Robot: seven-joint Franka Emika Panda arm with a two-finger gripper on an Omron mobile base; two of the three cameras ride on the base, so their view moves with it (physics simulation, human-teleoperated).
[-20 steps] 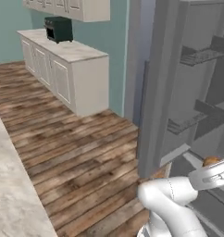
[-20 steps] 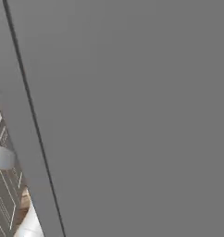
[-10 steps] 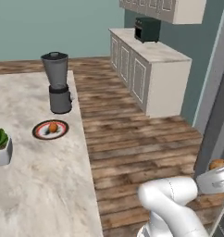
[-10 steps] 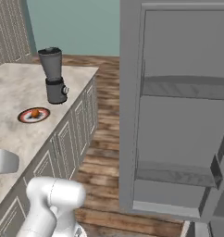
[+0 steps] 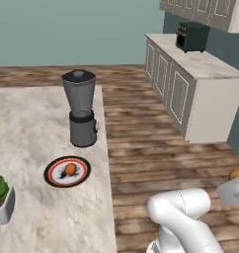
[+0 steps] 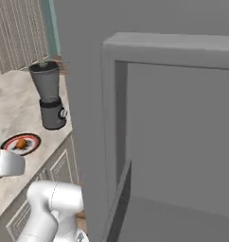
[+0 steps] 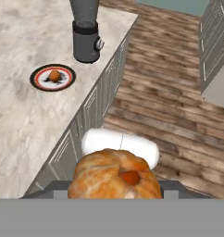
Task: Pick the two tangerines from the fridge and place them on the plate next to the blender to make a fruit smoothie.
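The grey fridge (image 6: 159,118) stands open at the right of the right base view, beside the marble worktop (image 5: 27,133). On that worktop the blender (image 5: 81,108) stands upright with its long axis vertical, and the plate (image 5: 67,171) lies flat just in front of it, carrying one tangerine (image 5: 70,169). The hand (image 7: 116,187) is pinched on the second tangerine (image 7: 115,178), a round fruit with no clear long axis, held above the wooden floor (image 7: 169,115) beside the worktop's edge.
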